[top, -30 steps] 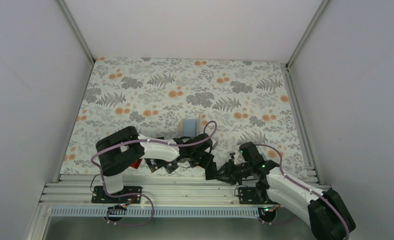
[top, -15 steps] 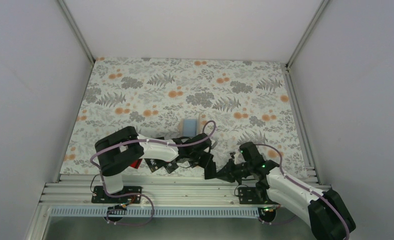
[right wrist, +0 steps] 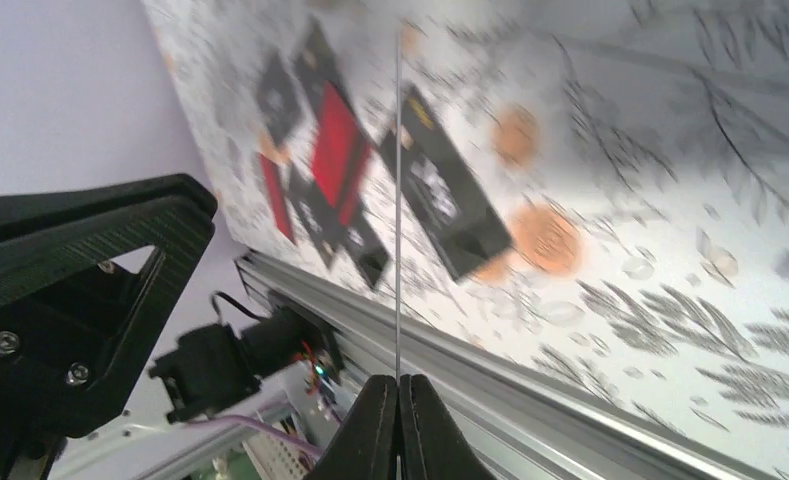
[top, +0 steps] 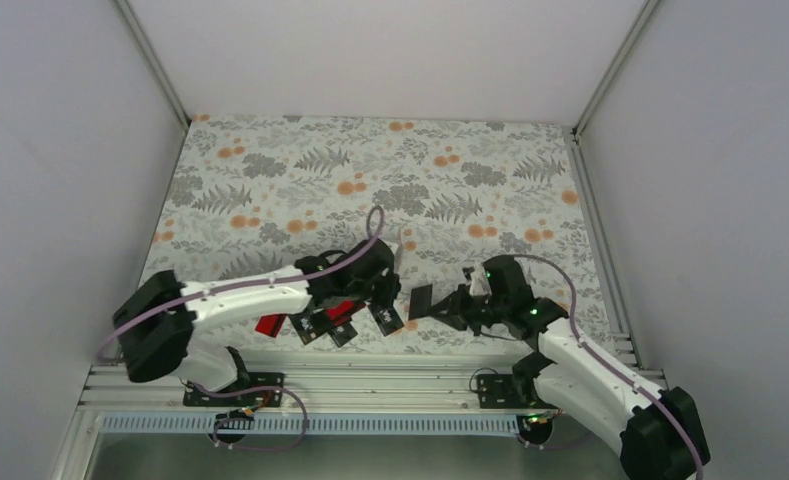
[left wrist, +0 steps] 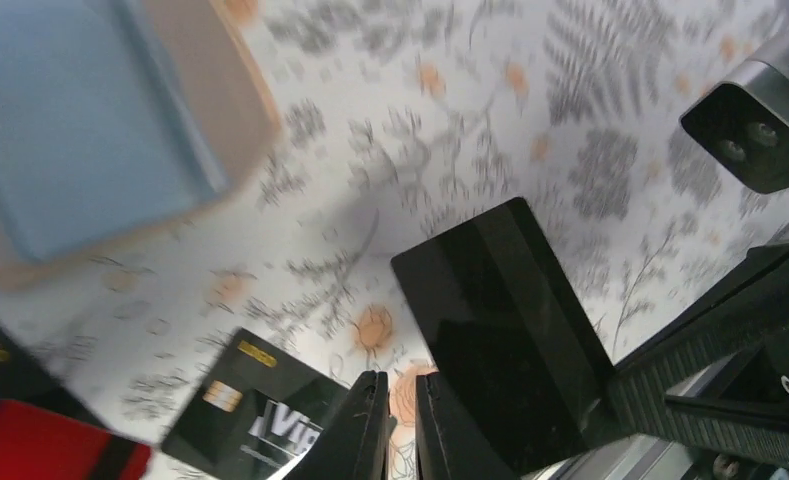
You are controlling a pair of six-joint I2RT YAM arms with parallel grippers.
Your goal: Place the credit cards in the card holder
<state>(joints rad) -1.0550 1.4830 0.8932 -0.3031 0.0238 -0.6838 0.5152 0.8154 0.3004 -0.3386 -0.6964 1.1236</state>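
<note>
My right gripper (right wrist: pixel 398 385) is shut on a plain black credit card (right wrist: pixel 398 200), seen edge-on as a thin line in the right wrist view. The top view shows that card (top: pixel 422 299) held above the table near the front. My left gripper (left wrist: pixel 400 420) is shut and empty, just left of the held card (left wrist: pixel 500 340). The card holder (left wrist: pixel 80 110) lies open, blue inside with a tan edge; the left arm hides most of it in the top view. Several black and red cards (top: pixel 315 325) lie on the table, one black card (left wrist: pixel 245 410) beside my left fingers.
The floral table cover (top: pixel 370 170) stretches back to white walls on three sides. An aluminium rail (top: pixel 370 365) runs along the front edge by the arm bases. A red card (right wrist: pixel 338 150) and a black card (right wrist: pixel 445 200) lie near the left gripper.
The two grippers met at the front edge; the right gripper closed on the black card and carried it up and back. The left arm stretched out toward the card holder.
</note>
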